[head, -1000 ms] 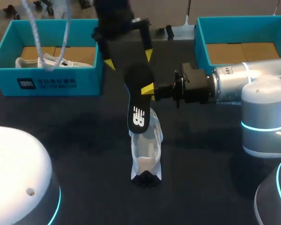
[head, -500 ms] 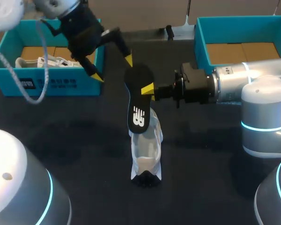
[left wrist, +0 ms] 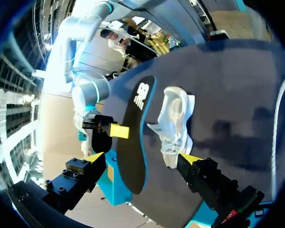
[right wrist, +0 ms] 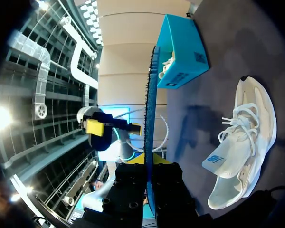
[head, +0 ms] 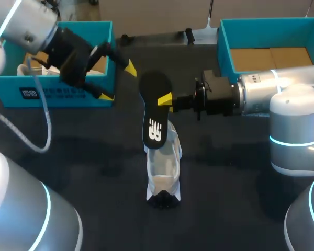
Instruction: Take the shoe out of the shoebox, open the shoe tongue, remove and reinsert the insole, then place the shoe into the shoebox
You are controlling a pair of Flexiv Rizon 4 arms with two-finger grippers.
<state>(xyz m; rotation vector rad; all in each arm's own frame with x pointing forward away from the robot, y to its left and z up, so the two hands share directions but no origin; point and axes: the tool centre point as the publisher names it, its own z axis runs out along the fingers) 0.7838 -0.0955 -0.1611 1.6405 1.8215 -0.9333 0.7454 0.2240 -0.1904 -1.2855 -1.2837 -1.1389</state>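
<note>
A black insole (head: 154, 112) hangs above the white shoe (head: 164, 170), which lies on the dark table. My right gripper (head: 166, 99) is shut on the insole's edge, coming in from the right. In the right wrist view the insole (right wrist: 149, 109) stands edge-on between the gripper (right wrist: 150, 162) fingers, with the shoe (right wrist: 244, 142) lying beside it, tongue pulled out. My left gripper (head: 118, 82) is open and empty, left of the insole, near the left shoebox (head: 57, 91). From the left wrist view the insole (left wrist: 133, 142) and shoe (left wrist: 175, 121) lie ahead of the open gripper (left wrist: 141, 158).
The teal left shoebox holds another white shoe (head: 39, 68). A second teal shoebox (head: 225, 42) with a cardboard floor stands at the back right, behind my right arm (head: 282, 94). Bare dark table lies around the shoe.
My left gripper has swung leftward and down, away from the insole's top toward the left shoebox, staying open. The right gripper, insole and shoe have not moved.
</note>
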